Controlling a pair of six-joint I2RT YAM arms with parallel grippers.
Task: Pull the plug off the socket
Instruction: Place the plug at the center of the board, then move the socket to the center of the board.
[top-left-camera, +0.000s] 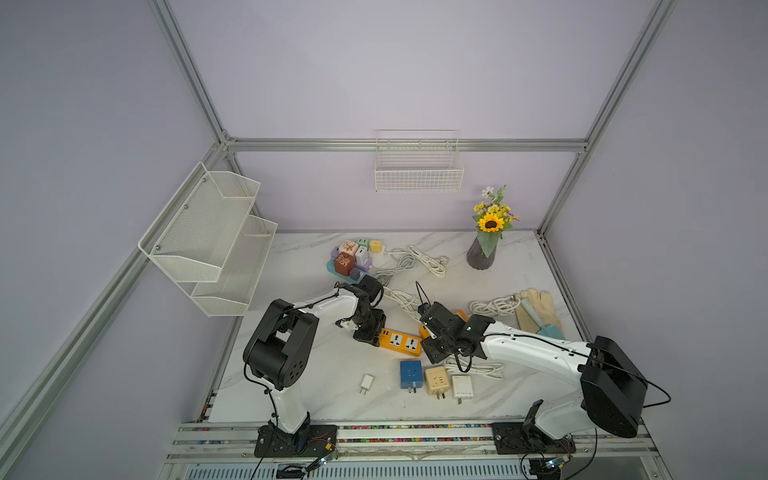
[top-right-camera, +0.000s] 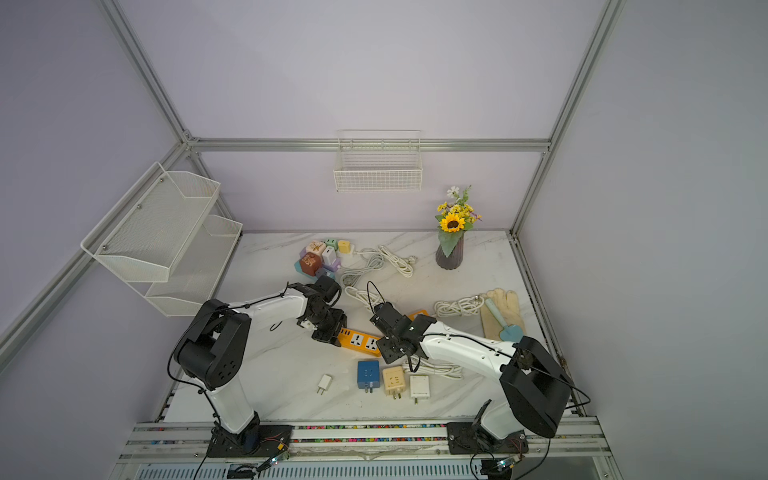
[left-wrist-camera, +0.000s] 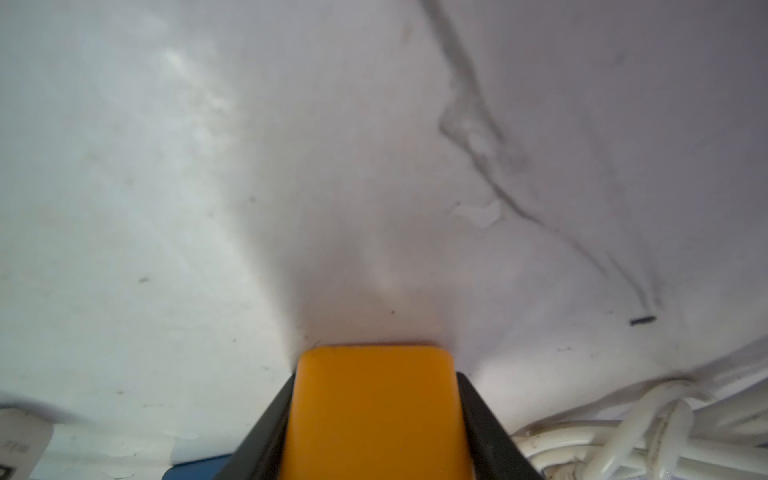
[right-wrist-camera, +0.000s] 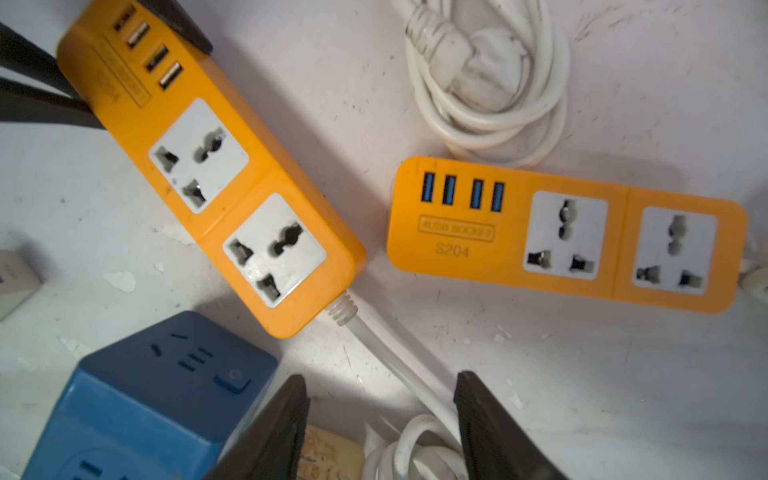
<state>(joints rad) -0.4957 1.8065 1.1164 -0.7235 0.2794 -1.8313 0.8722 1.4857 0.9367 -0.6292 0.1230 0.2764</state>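
The left claw (left-wrist-camera: 376, 374) pinches the USB end of the orange strip (right-wrist-camera: 232, 174), pinning it to the table (top-left-camera: 316, 374). The right claw (right-wrist-camera: 380, 380) hangs spread above the strip's cord end, holding nothing. Both sockets on that strip are empty. The plugs lie loose: the blue cube (right-wrist-camera: 166, 386) just beside it, a beige cube (top-left-camera: 435, 380) and a white cube (top-left-camera: 462, 386) alongside. They look hard, light and smooth; I'd take one by its flat sides, not the prongs. The marble-look top seems slick, so an unheld strip would likely slide. Cords (top-left-camera: 473, 368) and a second strip (right-wrist-camera: 511, 232) crowd the space.
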